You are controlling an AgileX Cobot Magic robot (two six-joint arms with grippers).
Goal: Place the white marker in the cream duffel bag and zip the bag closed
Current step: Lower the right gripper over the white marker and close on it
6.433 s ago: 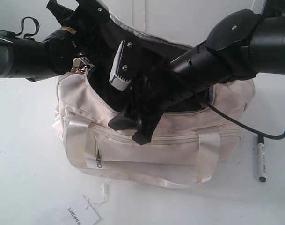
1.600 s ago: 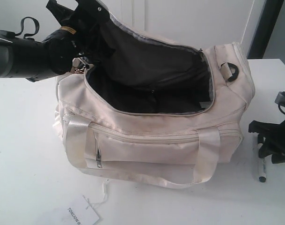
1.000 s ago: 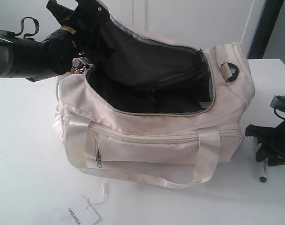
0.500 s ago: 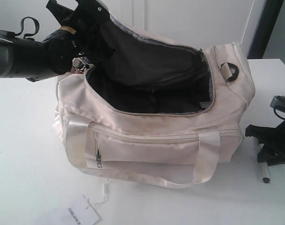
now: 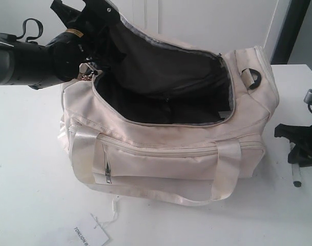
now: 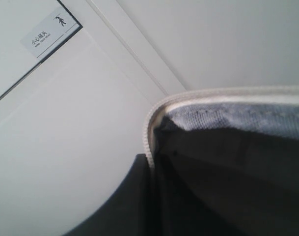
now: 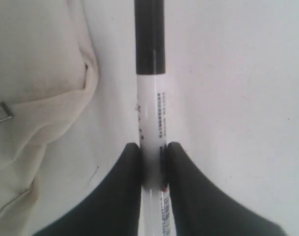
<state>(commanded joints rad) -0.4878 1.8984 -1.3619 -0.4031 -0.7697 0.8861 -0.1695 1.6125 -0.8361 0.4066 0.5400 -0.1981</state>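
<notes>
With the right tool (image 7: 153, 150) clamped on the white marker (image 7: 149, 105) beside the cream duffel bag (image 5: 171, 154), lift level, clear the bag's rim, release inside.

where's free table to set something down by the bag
Bare white table left of the cream fabric duffel bag, and in front, right of the paper tag. Crowded right of the bag: the right tool grips the slim white marker.

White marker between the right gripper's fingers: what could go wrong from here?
1. The right gripper pinches the white marker at one small spot on its smooth barrel; it might swivel or slip during the lift.
2. The cream duffel bag lies close beside it; the marker's long end could catch the fabric.
</notes>
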